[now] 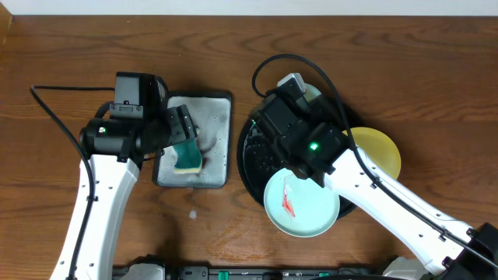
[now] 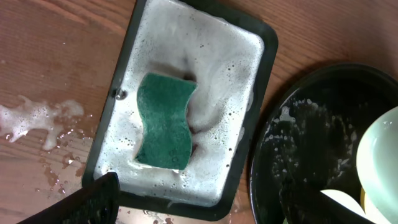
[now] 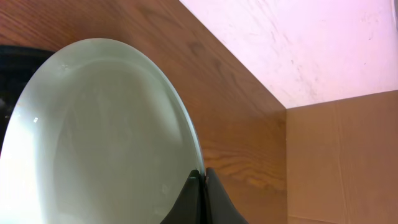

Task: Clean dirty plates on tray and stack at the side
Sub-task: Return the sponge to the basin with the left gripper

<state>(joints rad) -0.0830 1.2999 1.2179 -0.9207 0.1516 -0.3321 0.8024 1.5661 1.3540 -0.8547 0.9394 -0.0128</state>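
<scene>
Right pincer [image 3: 202,182] nipped shut on the rim alone of the tilted plate [image 3: 106,137]; a soapy edge could slip. Left pincer [image 1: 184,128] gapes empty over sponge [image 2: 165,121].

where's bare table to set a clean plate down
Widest bare wood is right of the black tray, beyond the yellow plate. Another patch runs along the far edge behind the sponge tray. Crowded: the narrow gap between the two trays, and foam wets the wood in front of the sponge tray.
</scene>
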